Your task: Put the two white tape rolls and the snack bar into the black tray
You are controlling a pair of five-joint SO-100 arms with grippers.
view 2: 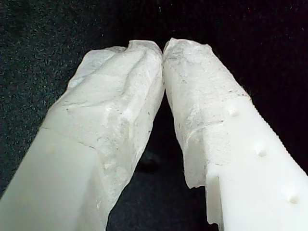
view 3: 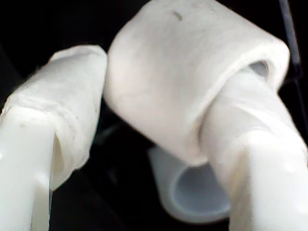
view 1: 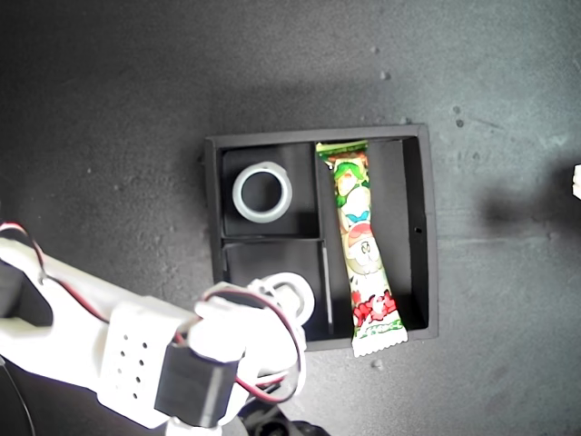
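The black tray [view 1: 428, 236] lies in the middle of the exterior view. One white tape roll [view 1: 262, 193] [view 3: 192, 195] rests flat in its far small compartment. The snack bar [view 1: 359, 241] lies along the tall compartment, its near crimped end sticking out over the tray's wall. My second gripper [view 1: 275, 300] [view 3: 168, 77] is shut on the other white tape roll [view 1: 292, 289] [view 3: 192, 72], one finger through its hole, just above the near small compartment. My first gripper [view 2: 163, 48] is shut with nothing between its fingers, over dark matting.
The second arm [view 1: 136, 354] reaches in from the exterior view's lower left, with red and black wires. Dark speckled matting [view 1: 109, 136] surrounds the tray. A small white piece [view 1: 576, 182] shows at the exterior view's right edge.
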